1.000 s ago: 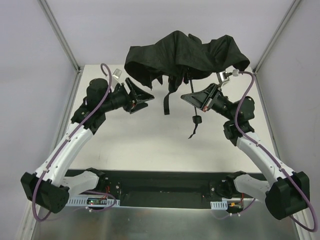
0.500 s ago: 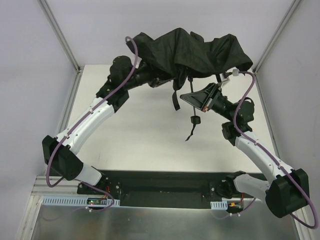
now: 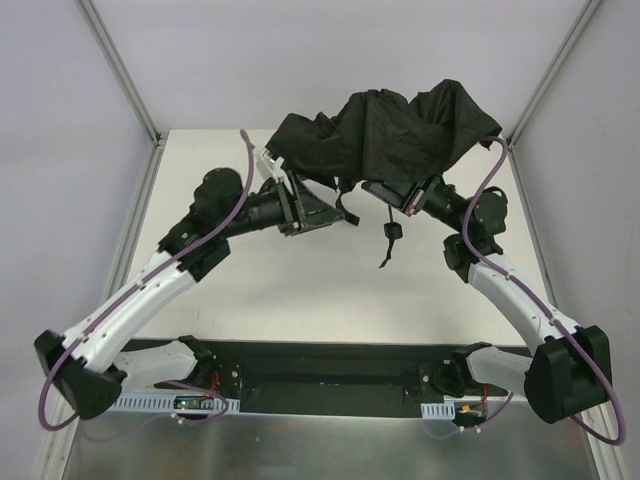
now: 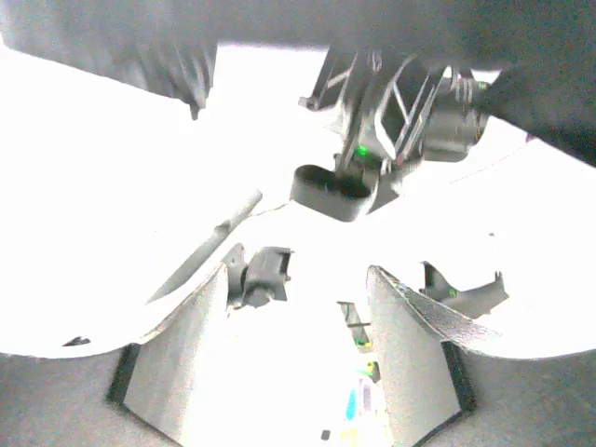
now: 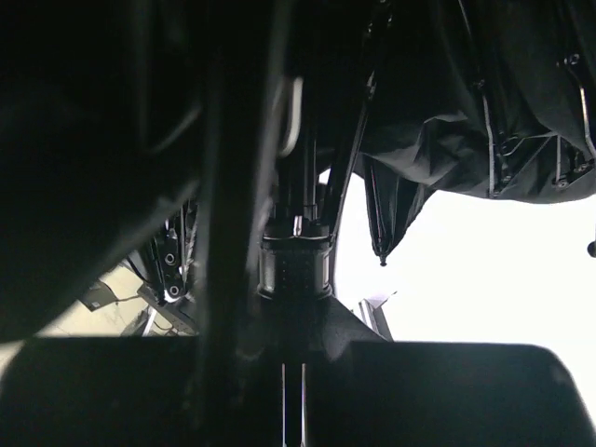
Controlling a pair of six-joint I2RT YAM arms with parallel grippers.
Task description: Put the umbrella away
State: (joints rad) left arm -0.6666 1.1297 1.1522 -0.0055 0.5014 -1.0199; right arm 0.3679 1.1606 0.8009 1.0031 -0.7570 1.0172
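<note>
1. The umbrella [image 3: 400, 130] hangs in the air over the far half of the table [image 3: 300, 290]. It is half collapsed, with the black canopy bunched in a band running from 9 to 3 o'clock in the top view.
2. My right gripper [image 3: 392, 193] sits under the canopy's middle. Its wrist view shows the thin shaft rising straight out between the fingers, so I judge it pinched on the shaft.
3. My left gripper [image 3: 325, 210] is spread wide with nothing between the fingers, and it points toward 3 o'clock at the right one.
4. What matters next is that the loose canopy lies at 12 to 1 o'clock from the left gripper, above it and near. I cannot tell whether they touch. The left arm is the free one and the nearer to the slack fabric.
5. The strap [image 3: 346, 203] dangles between the grippers, and the cord loop [image 3: 392, 235] hangs toward 6 o'clock below the right one. Either could snag.
6. The table is pale and smooth. Grey walls close in at 9, 12 and 3 o'clock, leaving little room to swing.
</note>
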